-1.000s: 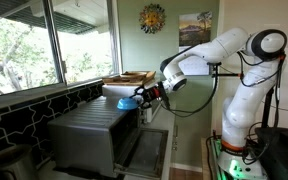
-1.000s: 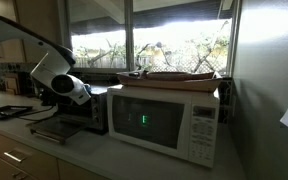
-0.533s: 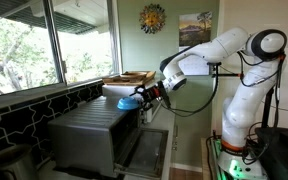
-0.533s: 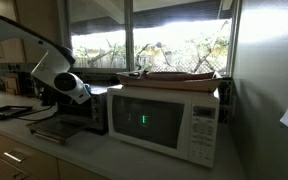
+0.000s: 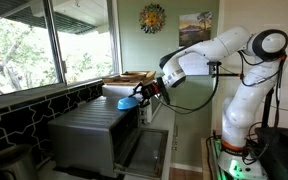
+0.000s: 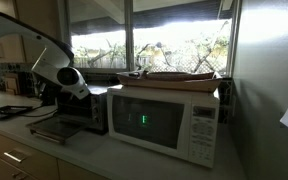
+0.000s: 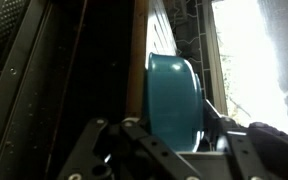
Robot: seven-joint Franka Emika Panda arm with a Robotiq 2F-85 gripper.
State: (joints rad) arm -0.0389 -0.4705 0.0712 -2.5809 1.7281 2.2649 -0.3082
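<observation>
The teal bowl (image 7: 174,100) stands edge-on between the fingers of the pincer (image 7: 174,130), which is still closing on it. Just below the pincer is the toaster oven (image 5: 92,130) on the counter (image 6: 94,158). Carrying it well likely means a firm squeeze, the bowl clear of the oven's top.

In an exterior view you look along the window wall at mid-range: toaster oven (image 5: 94,135) at 7 o'clock, arm (image 5: 219,50) at 2. In an exterior view you face the counter square-on, toward the window: microwave (image 6: 169,120) centre, toaster oven at 9. They share oven and arm. Your wrist view sits very close: teal bowl (image 7: 174,95) centre, gripper (image 7: 169,148) at 6.
</observation>
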